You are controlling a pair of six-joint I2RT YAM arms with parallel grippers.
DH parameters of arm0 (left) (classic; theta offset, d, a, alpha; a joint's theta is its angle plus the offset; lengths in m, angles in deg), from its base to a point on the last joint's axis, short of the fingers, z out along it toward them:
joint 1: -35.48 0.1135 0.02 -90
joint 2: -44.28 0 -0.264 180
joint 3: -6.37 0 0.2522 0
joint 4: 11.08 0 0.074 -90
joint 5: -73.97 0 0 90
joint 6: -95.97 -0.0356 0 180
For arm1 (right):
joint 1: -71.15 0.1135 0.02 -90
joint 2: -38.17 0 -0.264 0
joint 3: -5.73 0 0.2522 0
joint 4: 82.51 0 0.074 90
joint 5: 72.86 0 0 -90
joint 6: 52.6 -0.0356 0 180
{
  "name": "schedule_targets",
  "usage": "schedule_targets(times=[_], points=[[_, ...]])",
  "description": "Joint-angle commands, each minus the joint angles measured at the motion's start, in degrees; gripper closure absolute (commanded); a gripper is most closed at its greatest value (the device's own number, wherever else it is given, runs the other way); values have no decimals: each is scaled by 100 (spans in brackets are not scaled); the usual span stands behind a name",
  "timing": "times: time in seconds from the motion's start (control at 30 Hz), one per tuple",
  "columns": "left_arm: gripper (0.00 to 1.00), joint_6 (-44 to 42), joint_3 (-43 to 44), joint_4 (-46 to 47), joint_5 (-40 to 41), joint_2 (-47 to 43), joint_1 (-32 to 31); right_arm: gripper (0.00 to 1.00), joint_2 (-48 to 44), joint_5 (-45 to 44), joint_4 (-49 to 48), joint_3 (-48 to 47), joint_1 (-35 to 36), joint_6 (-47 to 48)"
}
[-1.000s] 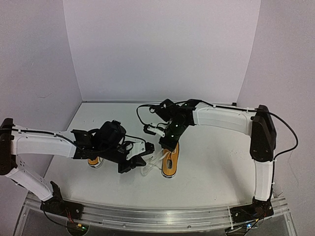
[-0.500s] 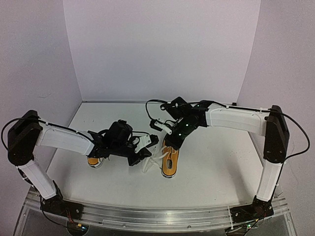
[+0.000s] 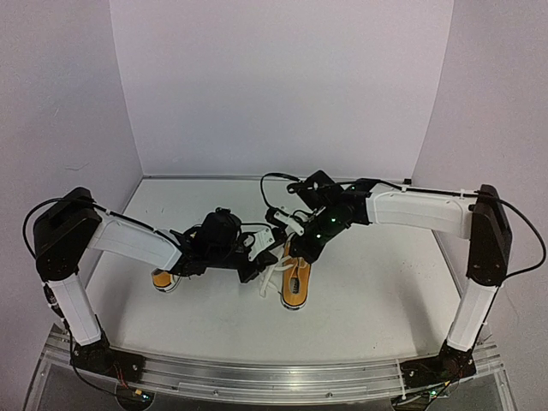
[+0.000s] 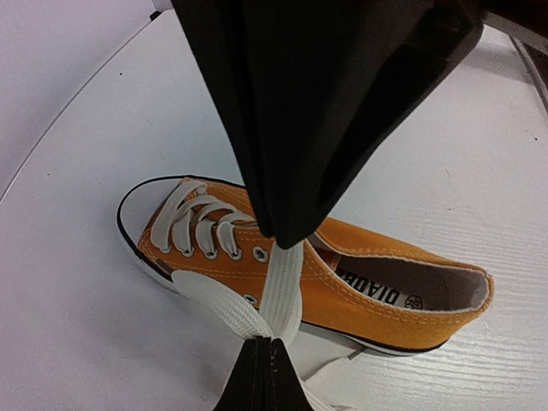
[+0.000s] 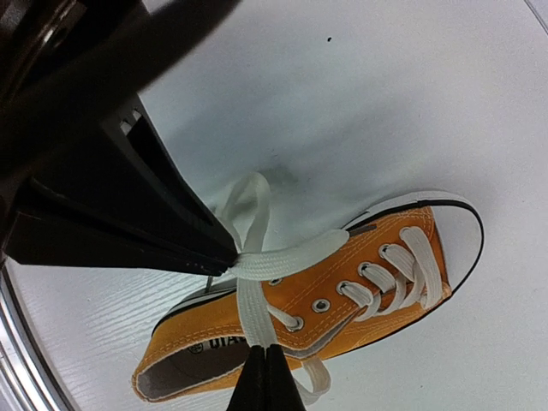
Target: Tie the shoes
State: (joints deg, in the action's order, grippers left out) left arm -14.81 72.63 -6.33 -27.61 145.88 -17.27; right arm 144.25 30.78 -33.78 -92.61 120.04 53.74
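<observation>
One orange-yellow shoe [image 3: 294, 289] lies on the table with its toe toward the back and its insole showing. The other shoe [image 3: 163, 280] lies mostly hidden under my left arm. My left gripper [image 3: 266, 259] is shut on a flat white lace [image 4: 281, 287] just beside the shoe [image 4: 377, 270]. My right gripper [image 3: 297, 253] is shut on the other lace strand [image 5: 253, 310] above the shoe's opening [image 5: 334, 295]. The two strands cross at the left gripper's fingertips [image 5: 224, 254]. The right gripper's dark fingers [image 4: 325, 128] fill the top of the left wrist view.
White walls stand at the back and on both sides. A metal rail [image 3: 274, 377] runs along the near edge. Loose lace [image 3: 267, 287] lies on the table left of the shoe. A black cable [image 3: 272, 181] loops behind the right wrist.
My left gripper has moved right and back to the shoe's side, its arm stretching out. My right gripper has shifted slightly right above the shoe. Both keep hold of the laces.
</observation>
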Motion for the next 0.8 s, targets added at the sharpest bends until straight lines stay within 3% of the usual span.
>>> schedule_targets(times=[0.0,0.2,0.47,0.77], points=[[100,22,439,540,138,262,35,100,-386,155,-155,113,21,-9],[100,-42,464,684,-113,429,36,100,-439,145,-225,172,20,-7],[100,-603,-189,1388,-753,255,35,100,-466,136,-304,181,-39,45],[100,-1150,261,1269,-568,692,36,100,-523,293,-307,239,-88,133]])
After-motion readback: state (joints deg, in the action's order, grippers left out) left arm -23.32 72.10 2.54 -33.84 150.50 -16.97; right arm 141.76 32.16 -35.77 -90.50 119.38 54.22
